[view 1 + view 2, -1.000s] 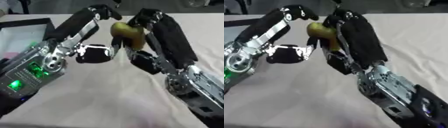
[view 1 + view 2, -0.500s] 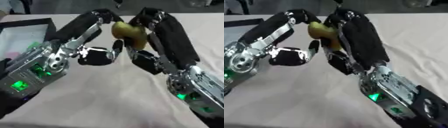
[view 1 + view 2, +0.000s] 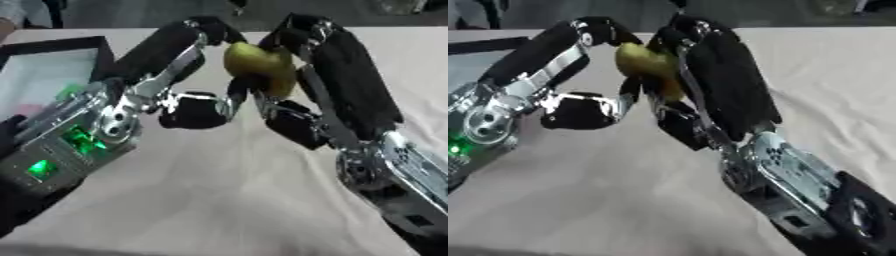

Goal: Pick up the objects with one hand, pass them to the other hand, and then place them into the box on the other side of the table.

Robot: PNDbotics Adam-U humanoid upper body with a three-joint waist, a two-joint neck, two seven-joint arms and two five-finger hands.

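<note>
A yellow-green pear-like fruit [image 3: 260, 68] hangs above the table between both hands. My right hand [image 3: 337, 75] has its fingers curled around the fruit's right side. My left hand [image 3: 179, 47] reaches in from the left, its fingers bent over the fruit's top and its thumb [image 3: 201, 110] below, touching the left side. The black box [image 3: 52, 70] with a white floor lies at the far left of the table, holding small pink and green things.
The beige tablecloth [image 3: 219, 200] spreads under both arms. My left forearm with green lights [image 3: 61, 150] fills the lower left, my right forearm [image 3: 807, 185] the lower right. Dark shapes stand past the table's far edge.
My left hand has stayed about where it was and still wraps over the fruit's top and left side. The fruit and right hand have stayed about where they were.
</note>
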